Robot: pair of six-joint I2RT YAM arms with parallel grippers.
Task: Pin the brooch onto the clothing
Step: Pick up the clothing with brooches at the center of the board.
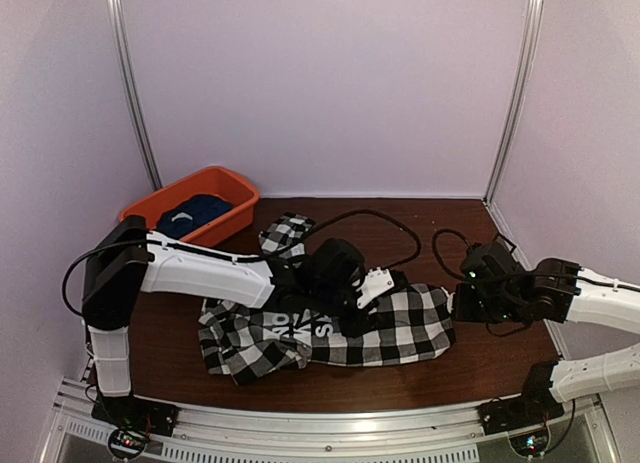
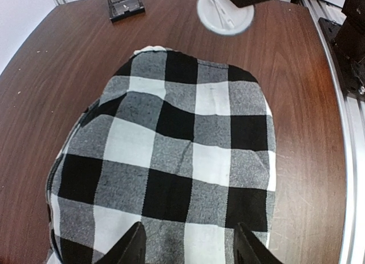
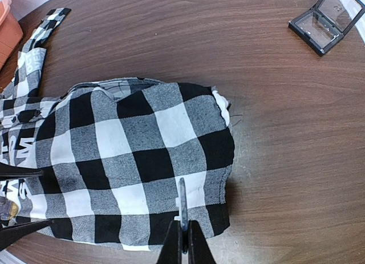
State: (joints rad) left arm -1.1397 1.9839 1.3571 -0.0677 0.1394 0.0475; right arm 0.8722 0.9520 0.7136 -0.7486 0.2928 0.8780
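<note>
my left gripper hangs parted and empty, my right gripper pinches the brooch; i'd bunch the limp clothing.

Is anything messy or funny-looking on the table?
Yes. The checked shirt lies bunched and crooked, not flat, one sleeve trailing toward the orange bin. A little black case sits open on the wood nearby.

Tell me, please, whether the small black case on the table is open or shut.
Open: the small black case lies with its lid hinged back, both halves' insides showing.
</note>
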